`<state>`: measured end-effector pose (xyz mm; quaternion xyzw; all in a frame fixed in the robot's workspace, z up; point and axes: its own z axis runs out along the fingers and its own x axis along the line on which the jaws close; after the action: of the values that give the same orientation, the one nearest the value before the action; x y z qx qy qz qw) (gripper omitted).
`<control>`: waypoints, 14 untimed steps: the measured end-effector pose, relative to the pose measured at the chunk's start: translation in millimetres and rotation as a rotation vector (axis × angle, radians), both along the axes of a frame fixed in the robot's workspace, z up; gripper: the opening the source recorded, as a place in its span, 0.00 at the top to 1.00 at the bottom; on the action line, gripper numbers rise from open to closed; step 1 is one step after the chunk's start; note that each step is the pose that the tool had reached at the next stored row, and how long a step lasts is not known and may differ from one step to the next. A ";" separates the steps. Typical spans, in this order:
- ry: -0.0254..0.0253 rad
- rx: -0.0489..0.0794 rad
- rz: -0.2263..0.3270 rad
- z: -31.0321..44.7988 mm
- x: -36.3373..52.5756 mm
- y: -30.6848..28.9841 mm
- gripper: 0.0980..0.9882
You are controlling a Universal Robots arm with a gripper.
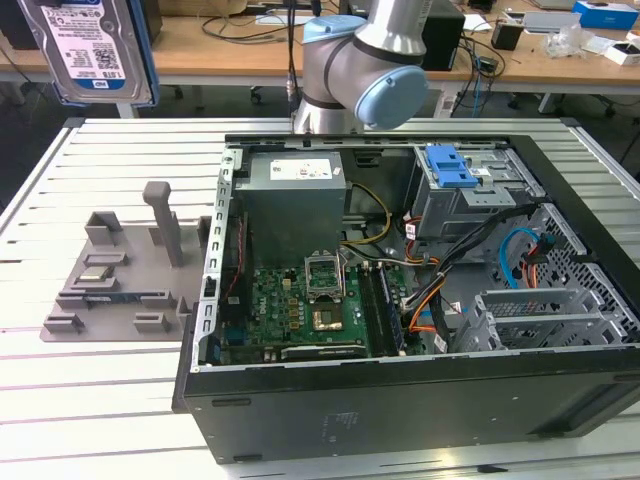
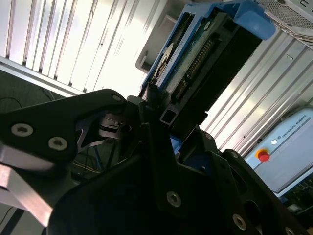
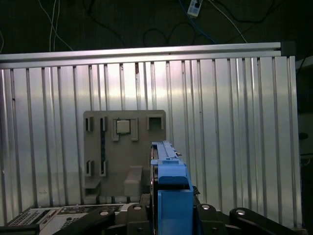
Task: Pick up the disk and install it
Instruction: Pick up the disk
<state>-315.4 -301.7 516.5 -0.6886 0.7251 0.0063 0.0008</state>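
The disk [image 1: 85, 50], silver-grey with a blue-and-white label and blue side rails, hangs high at the exterior view's upper left, well above the table. In the first wrist view the disk [image 3: 168, 181] is edge-on, one blue rail facing the camera, and my gripper [image 3: 171, 209] is shut on it from both sides. The second wrist view shows the disk [image 2: 205, 54] from its connector end, clamped between the black fingers [image 2: 146, 105] of my gripper [image 2: 164, 115].
An open black computer case [image 1: 400, 410] lies on the slatted aluminium table [image 1: 100, 400], with its motherboard [image 1: 300, 310] exposed. A blue latch on a grey drive cage [image 1: 455, 170] sits at its far right. A grey fixture plate [image 1: 120, 290] lies at the exterior view's left of the case.
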 end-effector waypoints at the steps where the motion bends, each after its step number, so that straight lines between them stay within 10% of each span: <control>1: 0.0000 0.000 0.000 0.0 3.3 0.0 0.70; 14: 0.0001 0.000 0.000 0.0 57.1 0.0 0.70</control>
<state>-258.3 -301.7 516.6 -0.6886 0.7251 0.0063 0.0008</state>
